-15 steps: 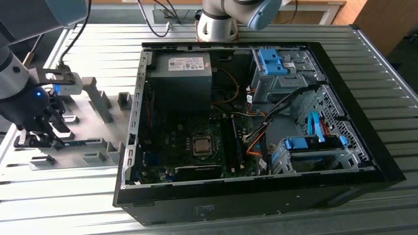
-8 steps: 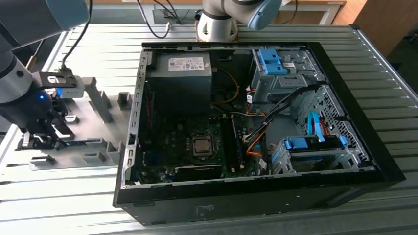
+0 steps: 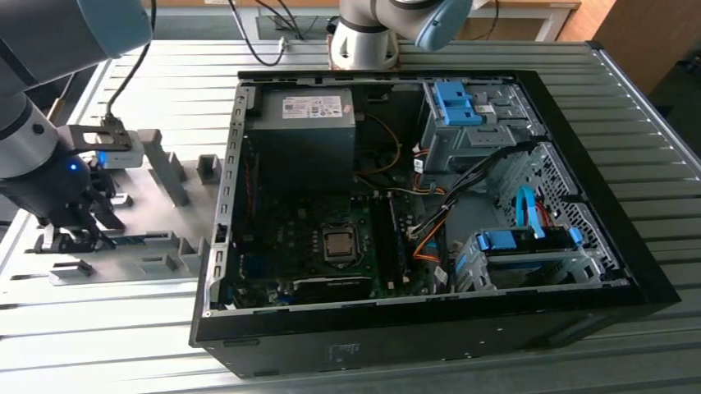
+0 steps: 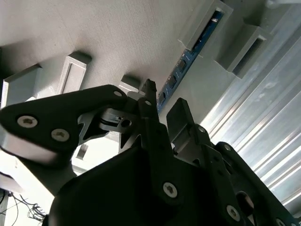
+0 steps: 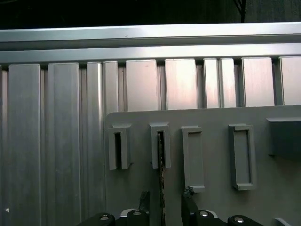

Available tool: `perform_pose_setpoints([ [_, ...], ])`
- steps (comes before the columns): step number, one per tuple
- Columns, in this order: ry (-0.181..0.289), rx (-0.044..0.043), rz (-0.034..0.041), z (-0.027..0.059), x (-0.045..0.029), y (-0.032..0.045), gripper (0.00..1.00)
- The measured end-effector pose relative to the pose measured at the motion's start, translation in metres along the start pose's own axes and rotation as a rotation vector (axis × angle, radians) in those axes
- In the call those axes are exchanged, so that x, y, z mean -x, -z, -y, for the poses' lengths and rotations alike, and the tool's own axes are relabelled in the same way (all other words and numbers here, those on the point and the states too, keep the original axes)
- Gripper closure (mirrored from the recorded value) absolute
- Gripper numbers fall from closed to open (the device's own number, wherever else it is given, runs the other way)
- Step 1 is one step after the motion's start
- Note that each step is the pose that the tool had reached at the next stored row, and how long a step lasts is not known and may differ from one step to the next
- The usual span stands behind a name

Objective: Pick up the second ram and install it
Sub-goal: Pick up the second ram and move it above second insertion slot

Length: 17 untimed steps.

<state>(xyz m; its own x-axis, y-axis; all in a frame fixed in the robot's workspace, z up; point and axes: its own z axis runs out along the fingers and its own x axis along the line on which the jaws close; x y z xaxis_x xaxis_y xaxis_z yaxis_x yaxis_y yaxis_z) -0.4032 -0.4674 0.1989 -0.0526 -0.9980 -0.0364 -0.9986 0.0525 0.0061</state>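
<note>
First wrist view: second ram (image 5: 161, 149), edge-on, upright in a slot of the grey holder (image 5: 216, 117). My claw (image 5: 165, 195): released, one finger either side of the stick. Status: ram not lifted; installation in the open computer case (image 3: 438, 336) outstanding.

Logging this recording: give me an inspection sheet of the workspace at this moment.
Surface: ribbed aluminium table with grey slotted fixture plate on it.
Job's things: thin blue-green ram stick on edge in a fixture slot; open black computer case beside the plate.
Clutter: nothing seen.
Gripper: black gripper open, fingers either side of the stick.
Cables: orange and black leads inside the case; black cables beyond the case.
Surroundings: grey robot arm base behind the case.
</note>
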Motion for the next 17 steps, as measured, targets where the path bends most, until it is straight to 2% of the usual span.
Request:
perform_pose_setpoints([
  [2, 0.000, -0.0001, 0.0001, 0.0000, 0.0000, -0.0001, 0.60],
  [3, 0.000, -0.0002, 0.0002, 0.0000, 0.0000, -0.0002, 0.67],
  [11, 0.000, -0.0004, 0.0002, 0.0001, -0.0007, -0.0081, 0.67],
  [15, 0.000, -0.0003, 0.0001, 0.0001, -0.0007, -0.0095, 0.69],
  [16, 0.000, -0.0003, 0.0001, 0.0001, -0.0008, -0.0096, 0.75],
  [17, 0.000, -0.0003, 0.0001, 0.0001, -0.0008, -0.0097, 0.75],
])
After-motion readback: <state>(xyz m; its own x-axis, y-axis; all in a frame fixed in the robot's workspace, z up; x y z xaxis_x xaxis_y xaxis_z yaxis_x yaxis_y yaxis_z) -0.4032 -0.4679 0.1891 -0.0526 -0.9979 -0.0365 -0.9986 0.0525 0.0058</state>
